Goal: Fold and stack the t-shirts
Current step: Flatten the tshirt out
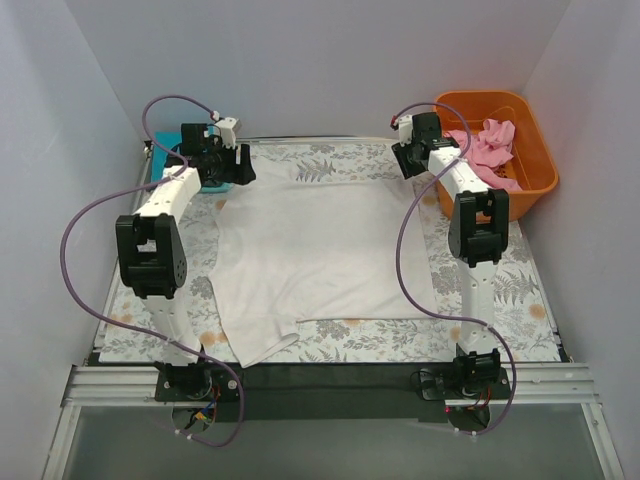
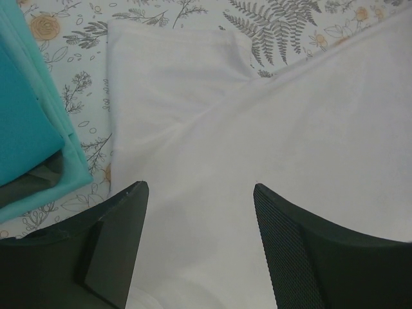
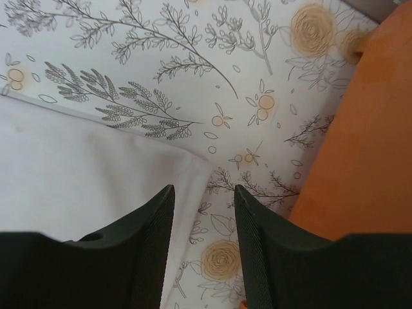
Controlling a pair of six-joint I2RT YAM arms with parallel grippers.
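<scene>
The white t-shirt (image 1: 310, 250) lies spread flat in the middle of the table. My left gripper (image 1: 236, 168) is open above its far left part near a sleeve; the wrist view shows white cloth (image 2: 257, 129) between the open fingers (image 2: 199, 190). My right gripper (image 1: 405, 160) is open over the shirt's far right corner (image 3: 187, 161), its gap (image 3: 203, 192) over the cloth edge and bare tablecloth. A folded teal t-shirt (image 2: 26, 129) lies at the far left (image 1: 170, 165). The pink t-shirt (image 1: 487, 150) lies crumpled in the orange tub.
The orange tub (image 1: 530, 190) stands at the far right, close to my right gripper, and shows in the right wrist view (image 3: 360, 148). A floral tablecloth (image 1: 500, 300) covers the table. White walls enclose three sides.
</scene>
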